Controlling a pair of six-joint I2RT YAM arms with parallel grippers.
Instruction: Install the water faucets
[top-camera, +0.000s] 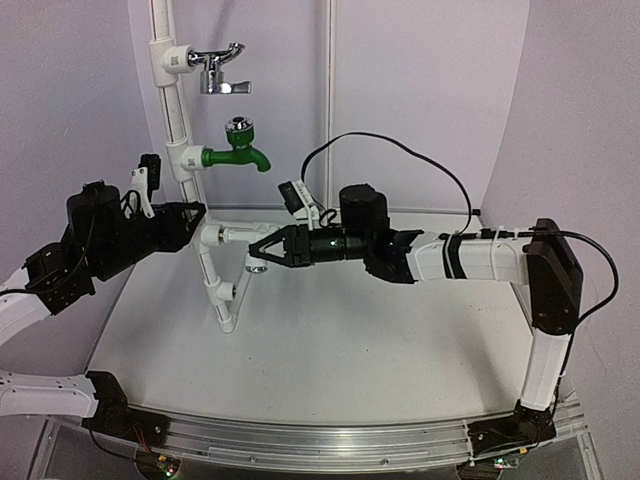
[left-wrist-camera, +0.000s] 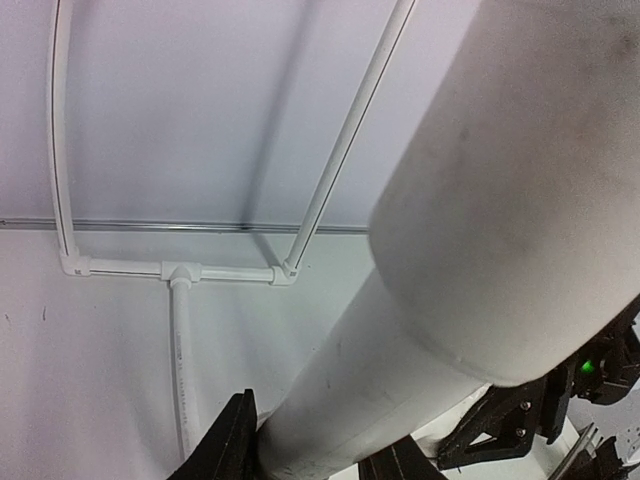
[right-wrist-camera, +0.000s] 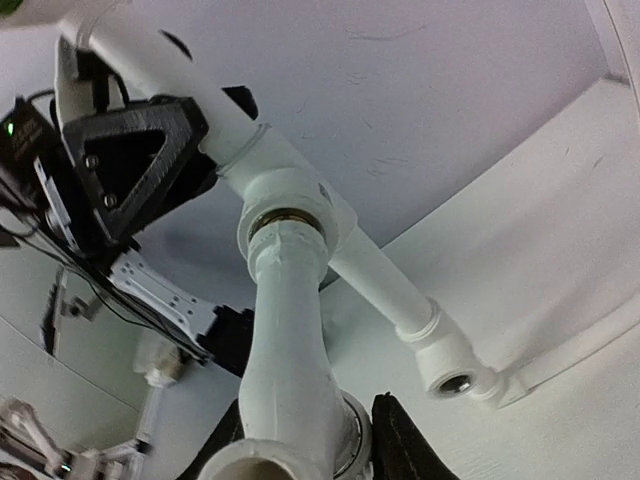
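Right pincer (top-camera: 256, 247) on one white faucet (right-wrist-camera: 285, 330), left pincer (top-camera: 198, 213) seemingly clamping pipe (left-wrist-camera: 350, 400)

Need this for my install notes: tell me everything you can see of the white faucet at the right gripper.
The white faucet is smooth white plastic, a tapering body with a chrome rim showing near the fingers. The right gripper clamps it from both sides. Its far end meets the white fitting on the pipe, with a brass-coloured ring at the joint. From above it lies roughly level, clear of the table. How far it is screwed in cannot be told.
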